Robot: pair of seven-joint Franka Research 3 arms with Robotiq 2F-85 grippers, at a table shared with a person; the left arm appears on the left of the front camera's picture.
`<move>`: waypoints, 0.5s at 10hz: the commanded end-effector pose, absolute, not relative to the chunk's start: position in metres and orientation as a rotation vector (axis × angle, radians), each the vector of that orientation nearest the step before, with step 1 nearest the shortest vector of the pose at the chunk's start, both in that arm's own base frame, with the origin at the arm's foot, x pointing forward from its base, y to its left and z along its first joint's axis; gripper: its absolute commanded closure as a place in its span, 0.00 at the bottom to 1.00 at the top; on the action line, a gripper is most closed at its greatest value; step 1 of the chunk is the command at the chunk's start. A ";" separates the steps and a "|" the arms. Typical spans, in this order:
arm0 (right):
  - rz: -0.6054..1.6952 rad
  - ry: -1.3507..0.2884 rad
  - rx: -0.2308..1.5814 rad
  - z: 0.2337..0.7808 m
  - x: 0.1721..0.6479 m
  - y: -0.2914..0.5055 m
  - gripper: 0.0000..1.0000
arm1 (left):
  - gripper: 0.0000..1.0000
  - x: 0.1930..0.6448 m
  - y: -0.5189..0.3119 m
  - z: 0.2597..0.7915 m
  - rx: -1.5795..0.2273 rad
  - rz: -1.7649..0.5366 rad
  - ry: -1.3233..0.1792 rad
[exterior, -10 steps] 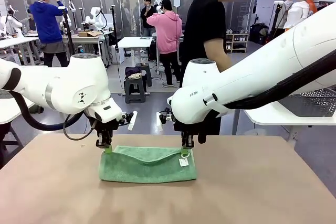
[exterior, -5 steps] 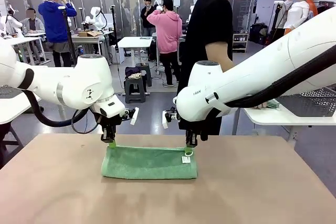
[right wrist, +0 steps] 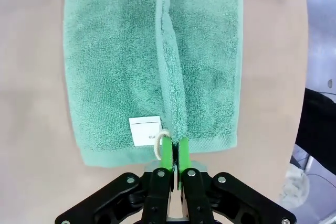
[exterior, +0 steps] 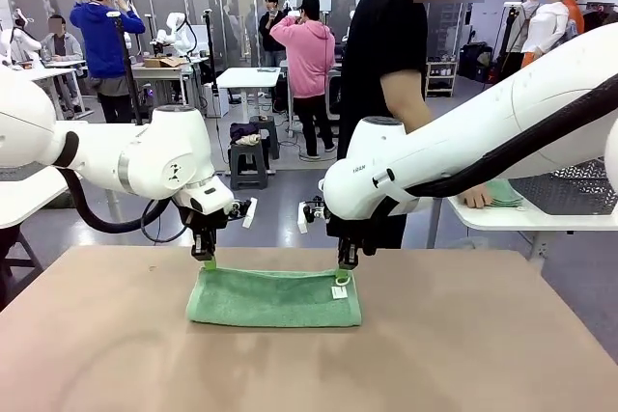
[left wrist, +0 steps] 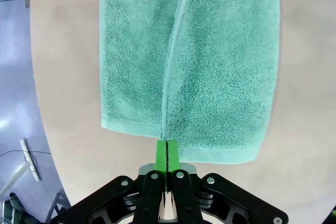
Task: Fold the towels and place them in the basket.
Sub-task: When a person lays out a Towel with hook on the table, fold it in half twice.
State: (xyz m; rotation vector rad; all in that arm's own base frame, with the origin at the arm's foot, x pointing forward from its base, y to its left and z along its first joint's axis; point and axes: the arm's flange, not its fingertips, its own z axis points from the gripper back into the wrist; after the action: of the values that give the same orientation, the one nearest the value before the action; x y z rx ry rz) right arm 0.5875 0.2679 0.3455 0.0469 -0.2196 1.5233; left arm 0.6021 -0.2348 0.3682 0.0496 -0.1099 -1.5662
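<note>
green towel (exterior: 273,297): folded in a long strip, gripped edge held up above brown table (exterior: 116,354), mid-table. left claw (exterior: 208,262): pinched on the towel's far edge, left corner. right claw (exterior: 341,278): clamped on the same edge, right corner, beside white label (right wrist: 145,130). basket (exterior: 579,188): on side table (exterior: 502,211), far right.

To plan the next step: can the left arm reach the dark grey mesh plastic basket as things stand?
Probably not. The left pincer is shut on the mint green terry towel, and the dark grey mesh basket stands far right on a white side table, past the right arm.
</note>
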 end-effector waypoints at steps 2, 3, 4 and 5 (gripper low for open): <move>1.514 -0.234 0.054 0.340 0.601 0.267 0.95 | 0.99 0.623 -0.236 0.365 0.063 -1.582 -0.087; 1.505 -0.233 0.043 0.338 0.605 0.266 0.95 | 0.99 0.629 -0.236 0.363 0.060 -1.585 -0.091; 1.498 -0.234 0.028 0.336 0.608 0.267 0.95 | 0.99 0.635 -0.236 0.362 0.061 -1.583 -0.097; 1.491 -0.234 0.014 0.335 0.610 0.268 0.95 | 0.99 0.640 -0.236 0.360 0.062 -1.572 -0.091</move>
State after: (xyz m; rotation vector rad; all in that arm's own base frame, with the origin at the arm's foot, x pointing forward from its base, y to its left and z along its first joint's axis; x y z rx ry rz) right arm 0.6038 0.2658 0.3360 0.0444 -0.2258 1.5121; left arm 0.6287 -0.2349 0.3588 0.0570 -0.1175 -1.5637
